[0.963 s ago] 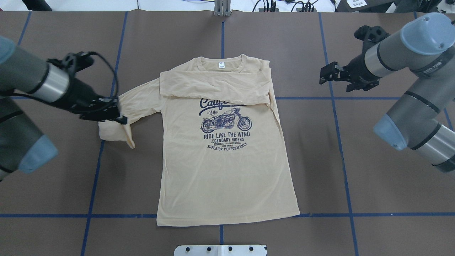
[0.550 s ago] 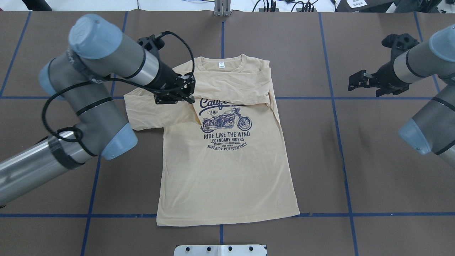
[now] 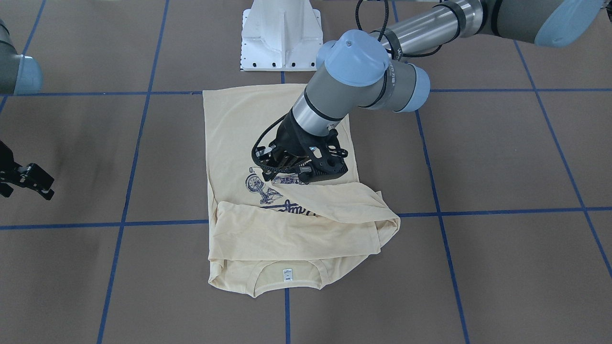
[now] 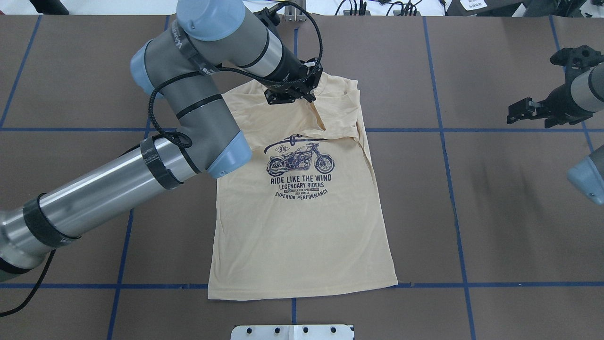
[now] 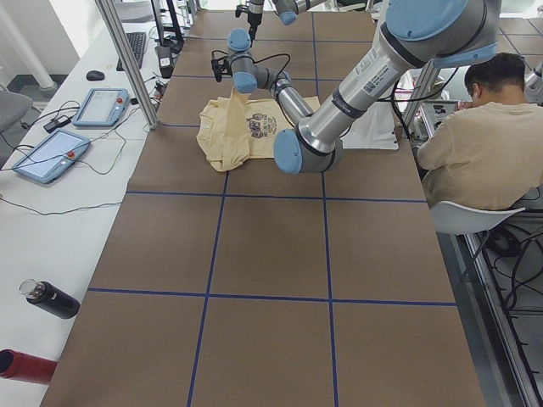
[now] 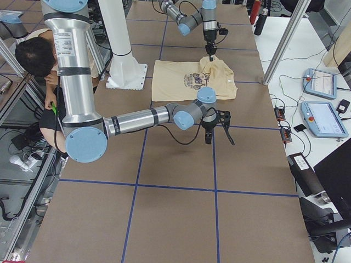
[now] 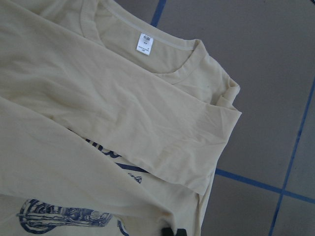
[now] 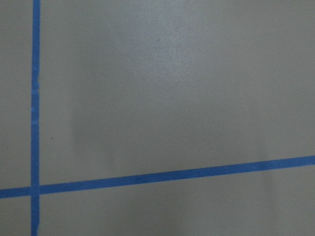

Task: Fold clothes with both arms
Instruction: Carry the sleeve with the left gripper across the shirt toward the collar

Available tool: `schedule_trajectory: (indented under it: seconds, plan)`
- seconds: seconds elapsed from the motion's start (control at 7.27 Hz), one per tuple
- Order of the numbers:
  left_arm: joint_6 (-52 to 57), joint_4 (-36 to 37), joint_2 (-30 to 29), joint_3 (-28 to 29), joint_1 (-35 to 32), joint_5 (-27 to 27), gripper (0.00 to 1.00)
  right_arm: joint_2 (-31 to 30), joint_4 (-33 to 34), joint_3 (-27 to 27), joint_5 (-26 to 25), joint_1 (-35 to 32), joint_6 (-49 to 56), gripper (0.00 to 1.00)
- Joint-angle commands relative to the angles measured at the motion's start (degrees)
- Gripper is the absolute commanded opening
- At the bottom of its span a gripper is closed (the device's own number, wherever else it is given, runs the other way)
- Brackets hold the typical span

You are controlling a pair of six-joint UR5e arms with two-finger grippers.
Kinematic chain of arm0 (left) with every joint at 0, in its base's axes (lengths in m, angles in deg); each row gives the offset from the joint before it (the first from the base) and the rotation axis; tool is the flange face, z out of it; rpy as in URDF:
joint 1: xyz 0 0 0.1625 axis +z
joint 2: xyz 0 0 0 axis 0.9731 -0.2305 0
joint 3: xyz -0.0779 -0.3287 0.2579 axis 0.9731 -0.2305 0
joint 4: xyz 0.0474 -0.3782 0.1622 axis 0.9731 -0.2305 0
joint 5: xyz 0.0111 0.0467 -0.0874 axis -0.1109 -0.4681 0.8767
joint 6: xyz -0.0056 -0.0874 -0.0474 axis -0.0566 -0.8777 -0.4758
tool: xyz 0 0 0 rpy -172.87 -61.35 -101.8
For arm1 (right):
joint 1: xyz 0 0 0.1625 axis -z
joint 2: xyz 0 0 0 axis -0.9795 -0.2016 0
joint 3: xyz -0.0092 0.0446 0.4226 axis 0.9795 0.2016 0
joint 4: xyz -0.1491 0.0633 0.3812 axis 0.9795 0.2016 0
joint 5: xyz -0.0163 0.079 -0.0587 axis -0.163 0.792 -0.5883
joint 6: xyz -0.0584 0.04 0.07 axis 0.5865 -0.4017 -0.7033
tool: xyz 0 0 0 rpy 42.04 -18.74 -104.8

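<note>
Front-facing: see cream long-sleeved shirt (image 3: 229,134) spread print-up in middle of surface (image 3: 502,157), collar and neck label (image 3: 287,274) toward camera, folded sleeve (image 3: 258,234) laid flat across chest. Note left end effector (image 3: 289,177) raised over chest, apparently clenched on second sleeve (image 3: 334,200), judging by cloth rising up to it. Note right end effector (image 3: 33,184) at view's left edge, well apart from shirt, released and empty. Overhead: find left end effector (image 4: 290,97) near collar with second sleeve (image 4: 264,118) drawn over chest, right end effector (image 4: 519,112) over bare surface with jaws apart. Exterior left: too small to read any grip, just shirt (image 5: 225,140) at far end and seated person (image 5: 475,144) beside surface. Exterior right: same story, shirt (image 6: 181,79) beyond near arm. Left wrist: looking down on label (image 7: 144,44), folded sleeve (image 7: 147,118) with its cuff end, second sleeve (image 7: 74,182) running to dark fingertips (image 7: 168,232) at bottom edge. Right wrist: nothing but surface (image 8: 172,73) and blue tape line (image 8: 147,178). Step in hand, as a judgement: laying second sleeve across chest on top of folded sleeve. To do it well: carry cuff low and level toward opposite shoulder, avoid tugging hard enough to drag collar or body, line sleeve up parallel with folded sleeve, lower until cloth rests flat, let go only with cuff inside shirt outline, lift straight up to avoid snagging thin knit.
</note>
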Motion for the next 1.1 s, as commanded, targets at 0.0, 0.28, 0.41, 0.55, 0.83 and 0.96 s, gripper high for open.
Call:
schedule_trajectory:
  seconds: [0.0, 0.28, 0.41, 0.55, 0.83, 0.96]
  plan:
    - [-1.4, -4.1, -5.0, 8.9, 0.2, -2.9, 0.0, -0.4, 0.0, 0.2, 0.0, -0.3, 0.9, 0.98]
    - [-5.1, -8.6, -7.9, 15.2, 1.8, -5.3, 0.0, -0.5, 0.0, 0.1, 0.0, -0.3, 1.0, 0.98]
    - [-5.2, -8.7, -8.4, 15.6, 2.4, -5.6, 0.0, -0.5, 0.0, 0.2, 0.1, -0.3, 1.1, 0.98]
    - [-5.5, -8.7, -12.1, 19.5, 4.0, -9.1, 0.0, -0.6, 0.0, 0.1, 1.3, -0.3, 1.0, 0.98]
    - [-6.3, -12.9, -14.4, 25.2, 5.3, -11.3, 0.06, -0.6, 0.0, 0.2, 1.9, -0.3, 1.0, 0.98]
    - [-6.3, -13.3, -14.4, 25.7, 5.3, -11.3, 0.1, -0.5, 0.0, 0.1, 1.9, -0.3, 1.1, 0.98]
